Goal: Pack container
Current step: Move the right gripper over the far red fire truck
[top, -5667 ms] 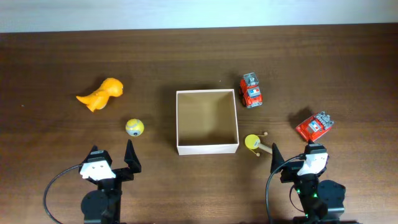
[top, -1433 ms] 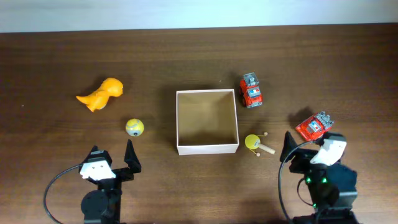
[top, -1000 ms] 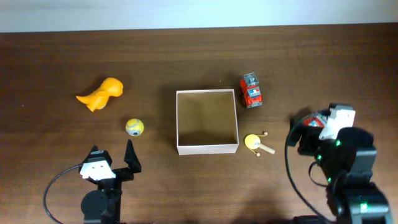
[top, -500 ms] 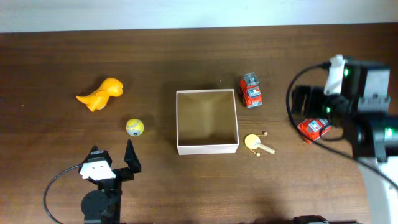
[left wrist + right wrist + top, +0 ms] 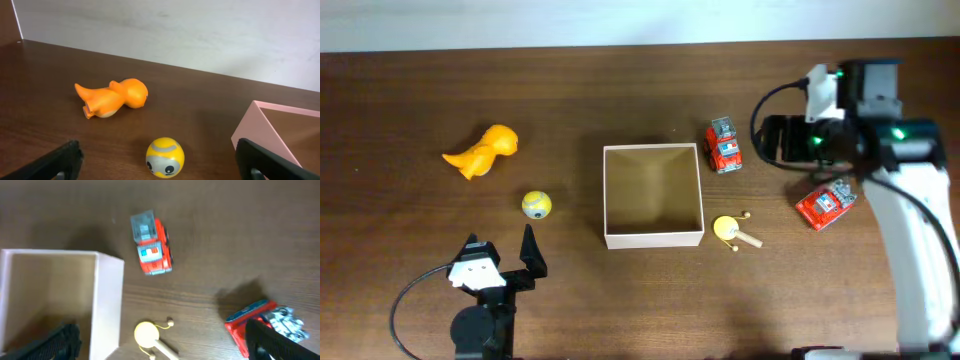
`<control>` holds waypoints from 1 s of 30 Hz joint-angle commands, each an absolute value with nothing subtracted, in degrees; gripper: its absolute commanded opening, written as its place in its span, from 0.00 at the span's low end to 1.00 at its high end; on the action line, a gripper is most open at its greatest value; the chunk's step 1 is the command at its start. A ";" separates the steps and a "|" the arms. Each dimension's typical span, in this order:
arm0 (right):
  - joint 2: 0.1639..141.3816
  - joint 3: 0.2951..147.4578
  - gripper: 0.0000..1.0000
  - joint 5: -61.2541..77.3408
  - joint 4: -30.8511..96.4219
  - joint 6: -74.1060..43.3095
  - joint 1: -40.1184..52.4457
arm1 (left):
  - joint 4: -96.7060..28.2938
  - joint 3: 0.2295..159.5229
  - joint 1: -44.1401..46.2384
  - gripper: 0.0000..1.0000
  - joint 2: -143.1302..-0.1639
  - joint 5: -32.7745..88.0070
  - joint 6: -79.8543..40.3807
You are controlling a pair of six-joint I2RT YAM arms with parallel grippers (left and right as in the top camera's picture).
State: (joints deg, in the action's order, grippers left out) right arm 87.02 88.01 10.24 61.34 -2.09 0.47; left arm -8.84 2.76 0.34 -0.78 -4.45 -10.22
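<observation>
Tabletop: dark brown wood (image 5: 410, 90), with a pale wall (image 5: 200, 30) along its far edge.
Box: the white square box (image 5: 654, 238) sits mid-tabletop between the two arms, its open face up and its tan inside showing.
Box axis: the box is square, so it has no long side; its walls run parallel to the tabletop edges.
Left of box: a yellow ball (image 5: 536, 205) lies near it, and an orange dinosaur (image 5: 482, 152) lies on its side farther out.
Right of box: a yellow rattle (image 5: 732, 231) lies just beside the near corner, a red fire truck (image 5: 724, 146) is near the far corner, and a second red truck (image 5: 827, 203) lies well apart.
Left end effector (image 5: 500, 240): it is held well above the table at the near edge with its fingers spread, holding nothing.
Right end effector (image 5: 778, 140): it is raised between the two trucks with its fingers spread wide and empty.
</observation>
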 commanded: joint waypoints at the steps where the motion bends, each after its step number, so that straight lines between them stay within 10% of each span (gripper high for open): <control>1: 93.41 89.17 0.99 11.16 62.04 2.63 0.75 | -8.69 2.46 0.05 0.99 -0.30 -3.81 -9.30; 30: 107.24 89.14 0.94 13.15 51.53 17.50 3.18 | -8.69 2.46 0.05 0.99 -0.30 -3.81 -9.30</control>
State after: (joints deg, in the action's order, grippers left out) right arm 104.62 88.05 12.01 51.88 16.60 3.01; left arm -8.84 2.76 0.34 -0.80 -4.45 -10.22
